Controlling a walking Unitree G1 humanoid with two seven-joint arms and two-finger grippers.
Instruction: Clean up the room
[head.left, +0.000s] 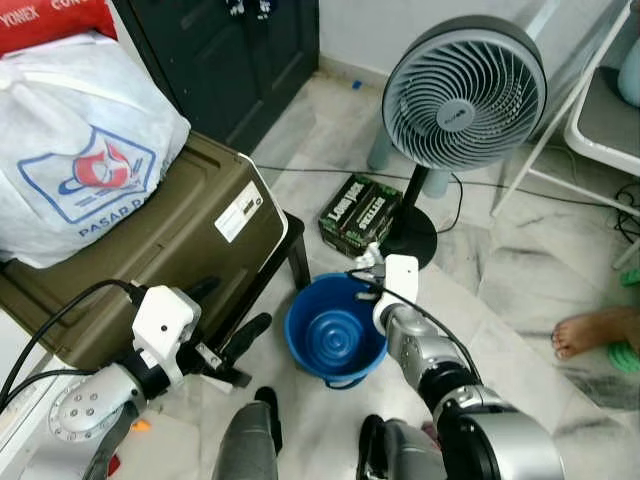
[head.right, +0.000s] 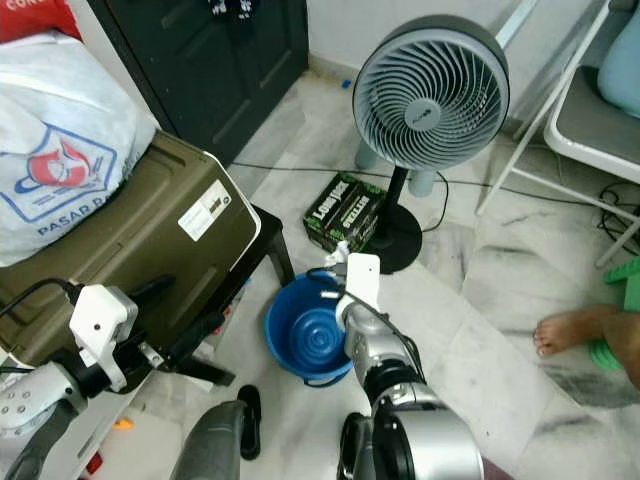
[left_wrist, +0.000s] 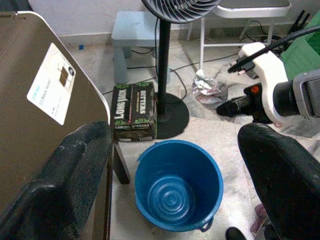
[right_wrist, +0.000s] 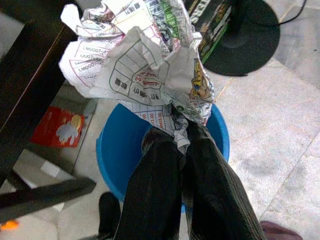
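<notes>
A blue bucket (head.left: 335, 340) stands empty on the marble floor just ahead of me. My right gripper (right_wrist: 181, 145) is shut on a crumpled printed paper (right_wrist: 145, 65), and it hovers over the bucket's (right_wrist: 115, 150) far rim. The same paper (left_wrist: 210, 89) appears as a pale wad at the tips of the right gripper in the left wrist view. To the left of the bucket, my left gripper (head.left: 240, 355) is open beside the olive case (head.left: 170, 250). Its fingers (left_wrist: 70, 175) stand wide apart and hold nothing.
A standing fan (head.left: 465, 95) and a dark green carton (head.left: 358, 213) stand beyond the bucket. A white plastic bag (head.left: 80, 160) lies on the olive case. A person's bare foot (head.left: 595, 330) is on the right. Black slippers (head.left: 265, 405) lie at my feet, and a red packet (right_wrist: 62, 127) lies under the low table.
</notes>
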